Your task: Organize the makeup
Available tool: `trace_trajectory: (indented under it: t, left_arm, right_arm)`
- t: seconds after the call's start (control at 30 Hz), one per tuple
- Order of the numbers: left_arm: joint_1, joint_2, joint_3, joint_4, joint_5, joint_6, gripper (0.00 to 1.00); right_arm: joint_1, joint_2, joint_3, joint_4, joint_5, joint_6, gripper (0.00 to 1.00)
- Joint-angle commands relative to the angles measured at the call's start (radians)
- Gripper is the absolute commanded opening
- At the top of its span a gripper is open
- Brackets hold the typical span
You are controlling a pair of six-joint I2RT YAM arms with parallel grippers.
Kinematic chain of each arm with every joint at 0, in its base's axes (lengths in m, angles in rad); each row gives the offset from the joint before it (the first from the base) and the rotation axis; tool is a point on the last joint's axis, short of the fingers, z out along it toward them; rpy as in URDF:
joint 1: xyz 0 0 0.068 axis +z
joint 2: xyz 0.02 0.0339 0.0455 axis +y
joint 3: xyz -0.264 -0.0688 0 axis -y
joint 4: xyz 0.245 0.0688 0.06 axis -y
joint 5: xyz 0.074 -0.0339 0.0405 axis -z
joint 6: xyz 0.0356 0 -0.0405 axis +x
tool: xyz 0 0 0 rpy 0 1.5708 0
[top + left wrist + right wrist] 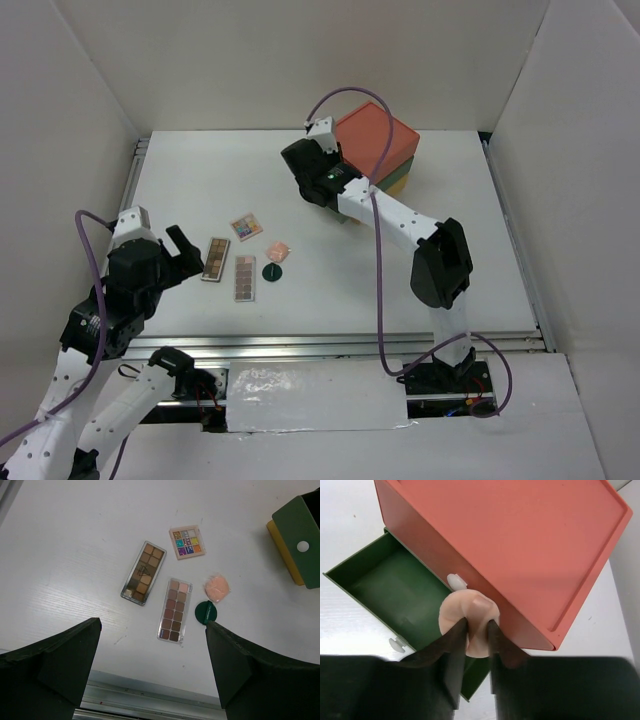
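On the table lie two narrow brown palettes (pixel 144 573) (pixel 175 609), a small square multicolour palette (pixel 187 542), a pink round powder puff and a dark-green round powder puff. My left gripper (pixel 152 625) hangs open above the table's near edge, short of these pieces and touching none. My right gripper (pixel 477 625) is at the drawer box (pixel 375 135), shut on a second pink round powder puff. It holds that puff over the pulled-out green drawer (pixel 385 590), just under the orange top.
The stacked box has an orange lid (pixel 520 540), a green drawer with a white knob (pixel 456 581) and a yellow layer (pixel 280 545) below. White walls enclose the table. A metal rail (pixel 150 697) runs along its near edge.
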Motion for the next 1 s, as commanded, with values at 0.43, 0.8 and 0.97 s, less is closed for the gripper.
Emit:
trace_trajectory:
  t: [0.43, 0.8, 0.97]
  left_arm:
    - [0.009, -0.024, -0.004, 0.044, 0.015, 0.025, 0.99]
    - [0.014, -0.035, -0.009, 0.048, 0.021, 0.029, 0.99]
    - [0.014, -0.033, -0.009, 0.048, 0.025, 0.03, 0.99]
  right_arm:
    - [0.109, -0.1, -0.032, 0.054, -0.272, 0.0, 0.61]
    - [0.156, 0.099, -0.01, 0.004, -0.745, 0.15, 0.7]
    - [0.164, 0.142, -0.067, 0.057, -0.85, 0.172, 0.71]
